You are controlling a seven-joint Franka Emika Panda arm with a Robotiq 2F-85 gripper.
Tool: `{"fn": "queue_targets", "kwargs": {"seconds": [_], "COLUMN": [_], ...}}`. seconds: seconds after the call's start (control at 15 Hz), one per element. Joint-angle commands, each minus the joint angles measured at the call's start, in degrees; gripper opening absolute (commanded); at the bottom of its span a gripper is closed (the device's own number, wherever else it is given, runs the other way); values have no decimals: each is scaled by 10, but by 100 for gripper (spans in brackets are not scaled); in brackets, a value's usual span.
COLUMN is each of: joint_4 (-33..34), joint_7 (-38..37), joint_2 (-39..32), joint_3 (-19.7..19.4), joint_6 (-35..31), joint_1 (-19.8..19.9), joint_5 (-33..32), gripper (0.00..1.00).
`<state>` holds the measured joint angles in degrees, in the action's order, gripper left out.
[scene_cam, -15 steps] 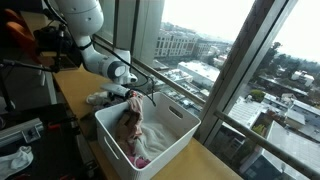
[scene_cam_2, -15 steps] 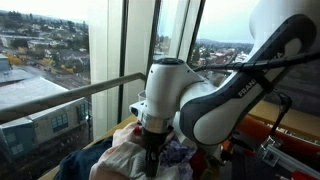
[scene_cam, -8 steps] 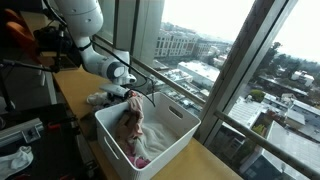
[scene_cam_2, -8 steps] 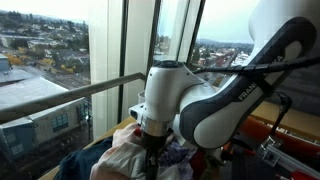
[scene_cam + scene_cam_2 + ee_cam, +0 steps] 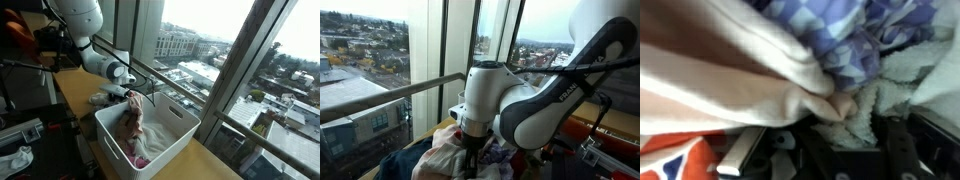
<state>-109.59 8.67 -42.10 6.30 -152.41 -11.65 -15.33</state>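
Note:
My gripper (image 5: pixel 128 97) points down into a heap of clothes (image 5: pixel 104 98) lying just behind a white laundry basket (image 5: pixel 190 122). In the wrist view, a cream cloth (image 5: pixel 730 70), a blue checked cloth (image 5: pixel 840 40) and a pale green terry towel (image 5: pixel 875 105) fill the frame. The towel and a fold of the cream cloth lie between the dark fingers (image 5: pixel 902 150) of the gripper (image 5: pixel 825 150). The fingers are blurred and half buried, so their gap is unclear. In an exterior view the gripper (image 5: pixel 470 168) sinks into white and blue fabric (image 5: pixel 442 155).
The basket holds a pinkish bundle of clothes (image 5: pixel 132 132). A window rail (image 5: pixel 185 97) and glass run close behind the basket. The wooden counter (image 5: pixel 72 95) continues toward dark equipment (image 5: pixel 20 130) and a white crumpled cloth (image 5: pixel 15 160).
The arm stays in the same place over the clothes heap. No cloth has visibly shifted in the exterior views.

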Motion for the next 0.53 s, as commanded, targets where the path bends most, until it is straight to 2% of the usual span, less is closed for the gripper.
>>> {"fn": "queue_targets", "kwargs": {"seconds": [0.0, 0.2, 0.47], "joint_4": [-8, -27, -62], "joint_7": [-1, -10, -9], "joint_2": [-2, 31, 98], "joint_3": [-8, -14, -21], "joint_6": [-5, 1, 13], "joint_1": [-8, -13, -7], "joint_5": [-4, -8, -12], "gripper": [4, 0, 0]}}
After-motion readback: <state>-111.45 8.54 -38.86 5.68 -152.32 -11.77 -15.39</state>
